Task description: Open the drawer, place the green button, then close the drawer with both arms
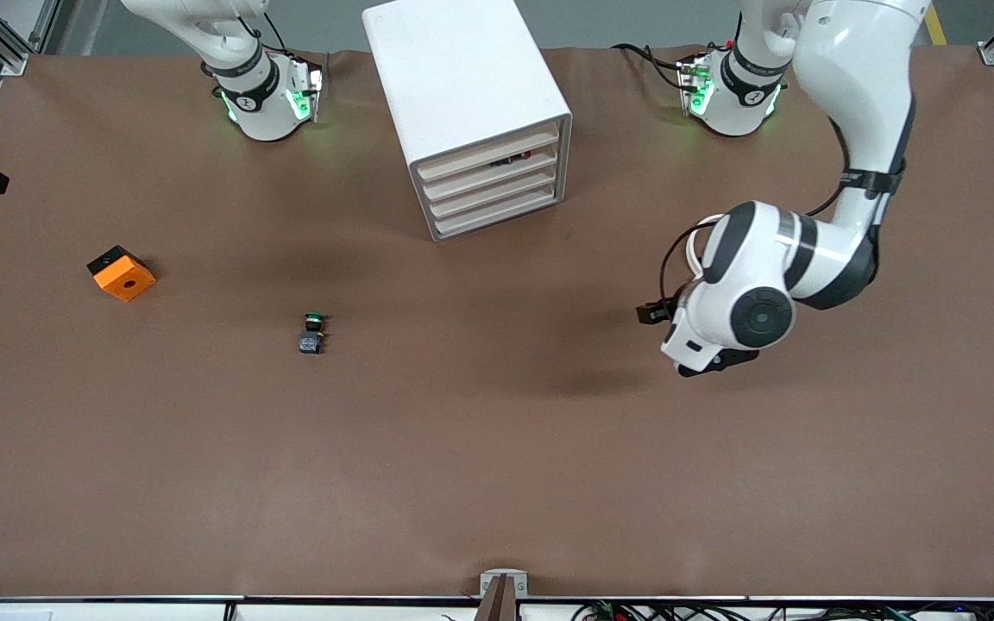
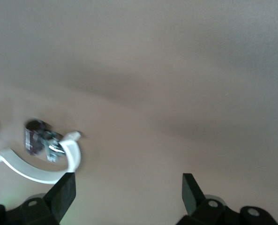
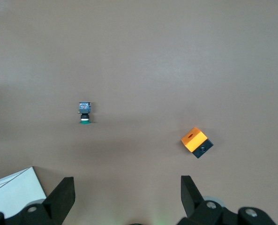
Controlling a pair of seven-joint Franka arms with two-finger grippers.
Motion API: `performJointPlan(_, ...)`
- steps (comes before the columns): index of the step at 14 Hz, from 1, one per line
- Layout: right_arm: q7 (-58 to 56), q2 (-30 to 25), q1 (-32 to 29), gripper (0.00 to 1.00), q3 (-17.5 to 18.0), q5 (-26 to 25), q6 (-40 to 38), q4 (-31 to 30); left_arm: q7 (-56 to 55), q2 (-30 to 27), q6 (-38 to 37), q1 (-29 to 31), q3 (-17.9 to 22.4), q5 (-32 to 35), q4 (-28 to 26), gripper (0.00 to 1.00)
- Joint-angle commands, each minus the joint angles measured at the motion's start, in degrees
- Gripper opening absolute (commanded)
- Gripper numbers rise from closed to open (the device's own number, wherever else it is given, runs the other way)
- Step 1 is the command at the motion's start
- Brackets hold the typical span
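The tiny push button with a round green cap and dark grey-blue body (image 1: 312,333) (image 3: 85,112) lay on its side on the brown table (image 1: 497,483), nearer the camera than the white boxy cabinet (image 1: 471,112), whose pale drawer (image 1: 490,164) stood shut. The left pincer (image 2: 127,190) hung low over bare table, fingers apart; the right pincer (image 3: 127,190) waited high, fingers apart.

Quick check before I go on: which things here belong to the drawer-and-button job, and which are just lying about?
Job:
- button
- cabinet with its four drawers, all shut
- left end effector, open
- right end effector, open

Lying about:
- orange cube
- white curved strip with small parts
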Motion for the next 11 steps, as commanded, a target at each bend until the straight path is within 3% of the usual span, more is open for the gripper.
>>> performJointPlan(1, 0.59, -1.23, -1.06, 1.0, 0.47, 1.58, 0.13, -1.14, -13.55, 5.25, -0.55, -3.69, 0.1, 1.98, 6.01, 1.0)
performJointPlan(7, 1.73, -1.5, -0.63, 1.0, 0.82, -1.05, 0.22, -1.23, -38.45, 8.86, -1.52, -9.06, -0.42, 2.07, 8.13, 1.0)
performJointPlan(11, 2.79, -1.5, -0.45, 1.0, 1.0, -1.93, 0.31, -1.23, -50.5, 12.19, -1.52, -9.24, -2.36, -3.8, 10.67, 1.0)
